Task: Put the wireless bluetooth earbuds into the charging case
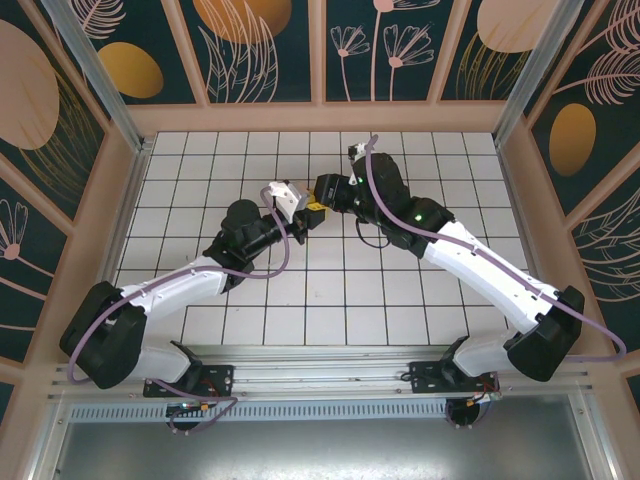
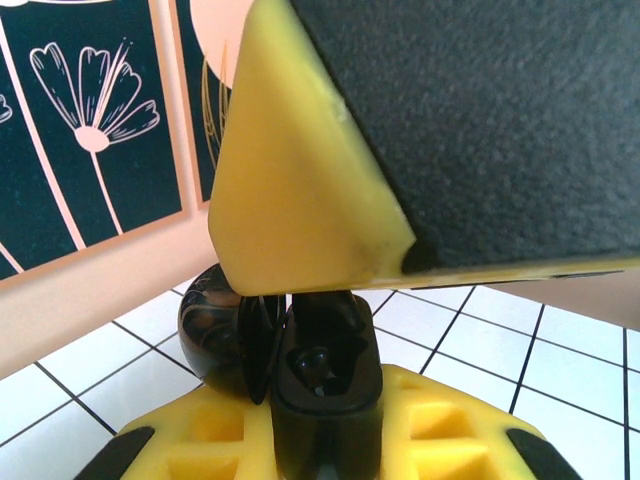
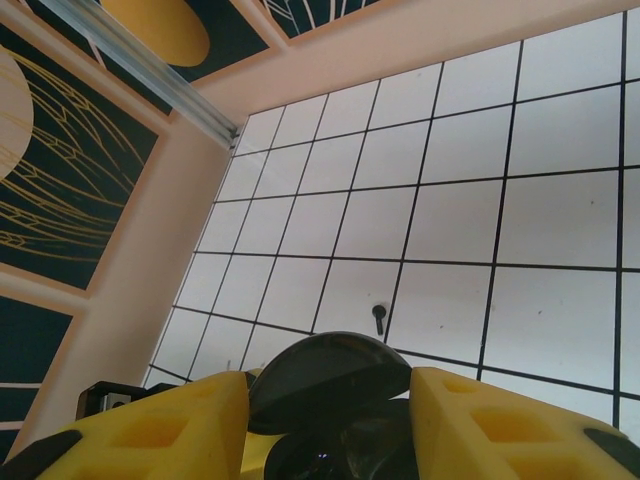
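Note:
My left gripper (image 2: 325,445) is shut on the body of the black charging case (image 2: 330,400), which stands open with its lid (image 2: 215,335) swung to the left. One black earbud (image 2: 315,365) sits in a socket of the case. My right gripper (image 3: 330,400) hovers just over the case, open, its yellow fingers (image 3: 170,430) on either side of the case lid (image 3: 330,375). One of those fingers (image 2: 300,200) hangs right above the case. Another black earbud (image 3: 378,318) lies on a white tile beyond. Both grippers meet at mid-table (image 1: 312,205).
The white tiled floor (image 1: 400,300) is ringed by low peach walls (image 1: 330,118) with dark floral panels. An aluminium post (image 3: 150,70) stands in the far corner. Both arms angle inward from the near rail (image 1: 320,370).

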Controlling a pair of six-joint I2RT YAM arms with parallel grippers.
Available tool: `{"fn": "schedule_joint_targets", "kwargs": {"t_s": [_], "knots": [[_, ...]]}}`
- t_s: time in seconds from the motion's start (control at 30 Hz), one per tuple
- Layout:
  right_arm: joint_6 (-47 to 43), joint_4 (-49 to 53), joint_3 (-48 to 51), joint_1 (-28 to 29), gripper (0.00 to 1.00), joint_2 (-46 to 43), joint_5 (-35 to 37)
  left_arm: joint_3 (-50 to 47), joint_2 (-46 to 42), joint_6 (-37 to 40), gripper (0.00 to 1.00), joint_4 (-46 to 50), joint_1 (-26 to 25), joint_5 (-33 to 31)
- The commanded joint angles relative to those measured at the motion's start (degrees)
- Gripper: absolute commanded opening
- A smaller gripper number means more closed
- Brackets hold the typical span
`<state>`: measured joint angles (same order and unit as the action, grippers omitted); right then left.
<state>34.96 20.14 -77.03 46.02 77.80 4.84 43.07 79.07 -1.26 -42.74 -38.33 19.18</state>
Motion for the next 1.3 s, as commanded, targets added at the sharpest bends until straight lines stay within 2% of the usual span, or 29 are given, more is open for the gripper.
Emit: {"fn": "schedule_joint_targets", "kwargs": {"t_s": [0.0, 0.1, 0.2, 0.4, 0.63, 0.73, 0.83, 1.1, 1.27], "knots": [[0.9, 2.5, -2.7, 0.1, 0.47, -0.6, -1.2, 1.1, -1.8, 1.4, 0.00, -1.0, -0.4, 0.1], [1.2, 3.1, -3.2, -0.5, 0.47, -1.6, -2.3, 0.1, -2.5, 1.6, 0.00, -1.0, -0.4, -0.7], [1.3, 2.9, -2.7, -1.3, 0.52, -3.0, -3.1, -1.2, -3.4, 1.6, 0.00, -1.1, -0.4, -1.3], [1.6, 3.0, -1.6, -2.6, 0.52, -4.0, -3.7, -2.5, -4.7, 1.3, 0.00, -1.3, -0.4, -1.6], [2.4, 0.9, 1.6, -5.9, 0.41, -6.4, -8.2, -4.1, -7.8, 2.3, 0.00, 1.2, -0.3, -3.5], [2.7, -0.3, 4.0, -8.8, 0.34, -7.2, -10.5, -5.7, -10.9, 2.8, 0.00, 3.8, -0.3, -5.0], [2.3, -1.3, 6.0, -11.0, 0.32, -6.6, -11.9, -7.9, -15.3, 3.3, 0.00, 7.5, -0.4, -7.0], [-1.9, -4.9, 4.5, -11.3, 0.30, 6.7, -15.7, -13.6, -29.4, 3.6, 0.00, 18.8, -0.4, -13.9], [-3.5, -7.8, -2.2, -8.9, 0.28, 21.0, -18.4, -15.9, -35.8, 2.5, 0.00, 24.0, -0.4, -16.0]]}}
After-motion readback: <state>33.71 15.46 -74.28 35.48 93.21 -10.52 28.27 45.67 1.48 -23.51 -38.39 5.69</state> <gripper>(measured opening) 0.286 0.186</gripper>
